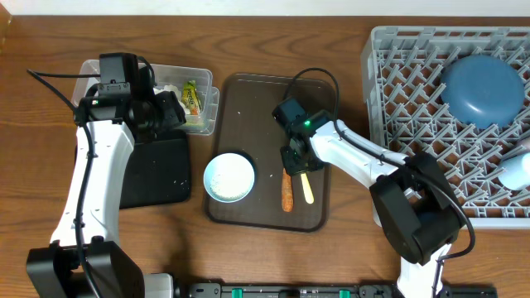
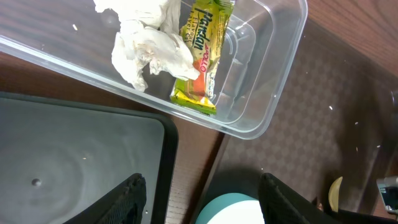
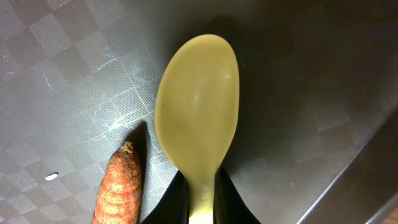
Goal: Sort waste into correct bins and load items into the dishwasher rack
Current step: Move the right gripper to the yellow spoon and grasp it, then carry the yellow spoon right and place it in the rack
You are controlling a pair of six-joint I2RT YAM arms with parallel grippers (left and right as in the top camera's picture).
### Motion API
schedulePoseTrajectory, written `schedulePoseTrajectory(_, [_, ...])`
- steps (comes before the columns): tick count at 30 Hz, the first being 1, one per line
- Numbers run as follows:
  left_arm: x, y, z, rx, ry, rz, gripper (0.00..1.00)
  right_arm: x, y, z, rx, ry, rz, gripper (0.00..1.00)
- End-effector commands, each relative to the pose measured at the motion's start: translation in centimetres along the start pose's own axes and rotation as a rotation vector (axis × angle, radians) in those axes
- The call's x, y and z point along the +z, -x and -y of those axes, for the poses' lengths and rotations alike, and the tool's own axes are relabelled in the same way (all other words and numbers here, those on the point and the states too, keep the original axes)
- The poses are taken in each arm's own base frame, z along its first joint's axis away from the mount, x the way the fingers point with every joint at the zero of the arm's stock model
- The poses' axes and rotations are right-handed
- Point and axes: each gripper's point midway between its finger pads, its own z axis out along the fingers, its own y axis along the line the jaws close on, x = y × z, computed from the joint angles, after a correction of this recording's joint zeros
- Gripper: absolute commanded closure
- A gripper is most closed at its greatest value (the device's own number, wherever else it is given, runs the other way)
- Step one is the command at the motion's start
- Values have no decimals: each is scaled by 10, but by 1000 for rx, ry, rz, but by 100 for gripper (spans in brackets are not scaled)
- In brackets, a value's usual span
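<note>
Flat brown tray (image 1: 248, 108) sits ctr on wood table (image 1: 290, 33), checkered surface.

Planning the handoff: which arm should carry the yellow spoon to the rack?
Right. The right gripper grips the spoon handle, rack beside it; the left gripper hangs open by the clear tub.

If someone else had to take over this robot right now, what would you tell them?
Left gripper open, empty, by the clear tub.
Right gripper shut on the pale yellow spoon, at the brown tray.
Done: tissues and wrapper in the tub; blue plate in the rack.
Left: spoon, carrot and white bowl, all at the tray.
</note>
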Motion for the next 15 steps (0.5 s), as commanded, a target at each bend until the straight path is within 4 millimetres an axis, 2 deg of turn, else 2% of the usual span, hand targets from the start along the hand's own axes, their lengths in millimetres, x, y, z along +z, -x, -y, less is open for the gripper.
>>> schedulePoseTrajectory(1, [2,-2,-5,-5,17,-2,40,6,-6,-6,-24,15,-26,99])
schedulePoseTrajectory(6, [2,-2,-5,-5,17,-2,40,4,-4,-3,-20,15,-24,99])
schedulePoseTrajectory(9, [2,-2,-5,-5,17,-2,40,-4,2,-2,-33,22,5,99])
schedulePoseTrajectory(15, [2,-2,-5,-5,17,-2,40,-43,29,5,-40,63,144,99])
